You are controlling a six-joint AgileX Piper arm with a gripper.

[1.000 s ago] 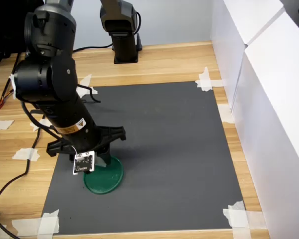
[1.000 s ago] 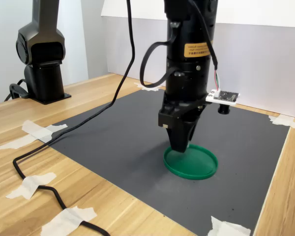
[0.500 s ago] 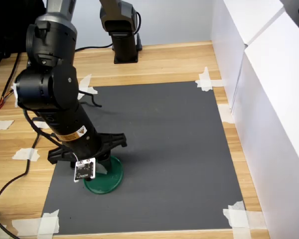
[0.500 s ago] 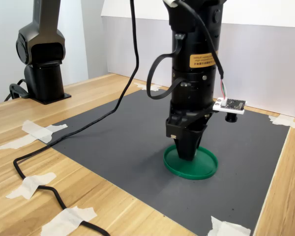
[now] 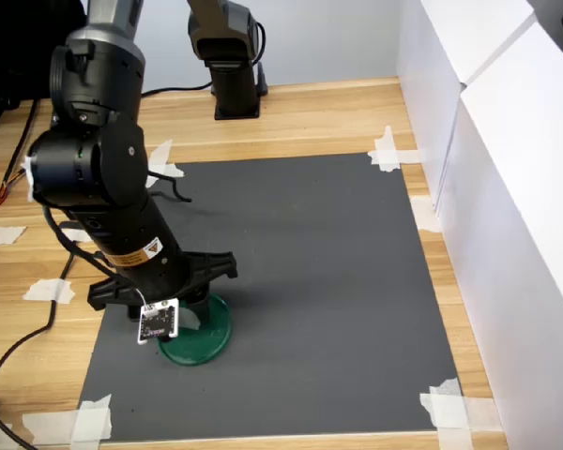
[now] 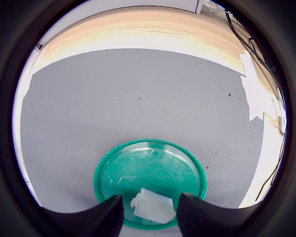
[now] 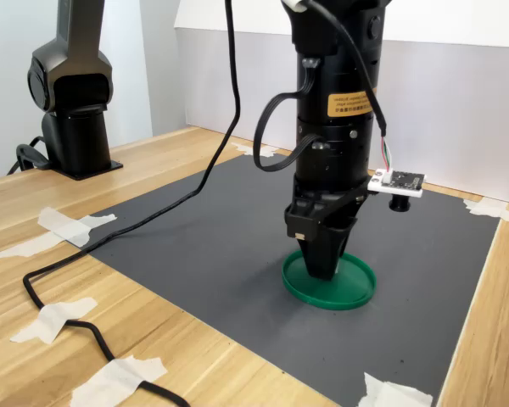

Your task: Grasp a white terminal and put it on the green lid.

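The green lid point(image 6: 155, 160) lies on the dark grey mat near the first exterior view's lower left corner point(image 5: 216, 339). My gripper point(image 6: 150, 210) points straight down over the lid's near part, its tips almost at the lid's surface point(image 7: 322, 270). The white terminal point(image 6: 153, 206), a small uneven white block, sits between the two dark fingertips point(image 6: 108, 215), and the gripper is opening around it. In the first exterior view the fingers and arm hide only part of the terminal. The lid point(image 7: 352, 288) carries nothing else.
The grey mat point(image 5: 310, 262) is taped to a wooden table with white tape pieces point(image 5: 387, 150). A second black arm base point(image 5: 230, 56) stands at the back. White walls point(image 5: 507, 187) close the first exterior view's right. A black cable point(image 7: 68, 280) trails across the wood.
The arm moved slightly over the lid and came down a little, carrying the terminal. Over the last half second it has barely shifted.
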